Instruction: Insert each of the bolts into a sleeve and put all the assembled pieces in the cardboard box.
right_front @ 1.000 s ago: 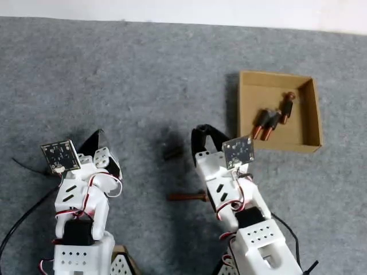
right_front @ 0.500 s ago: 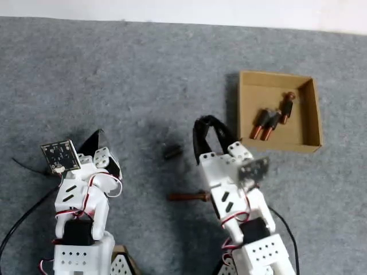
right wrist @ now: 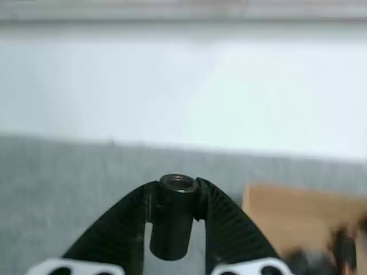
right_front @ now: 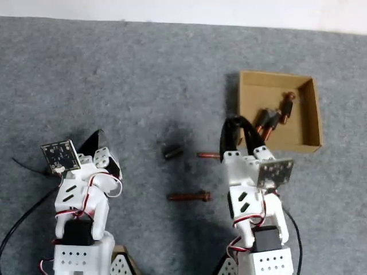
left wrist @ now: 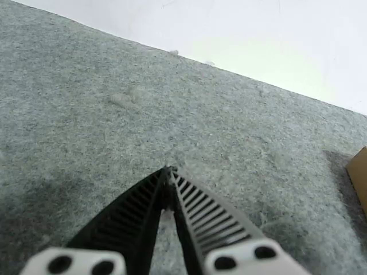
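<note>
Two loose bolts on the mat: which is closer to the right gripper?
The bolt in line with the loose sleeve, its end almost at the right gripper. The other bolt lies farther back, between the arms.

high view straight down, wrist views low, forward, sharing box (right_front: 276, 76)

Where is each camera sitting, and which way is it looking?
High view: up above, looking down on the mat, left gripper, right gripper and cardboard box.
Left wrist view: on the left arm's wrist, looking past its shut gripper across the mat.
Right wrist view: on the right arm's wrist, looking past its gripper, shut on a sleeve, toward the wall.
Shared: the cardboard box, in all three.
</note>
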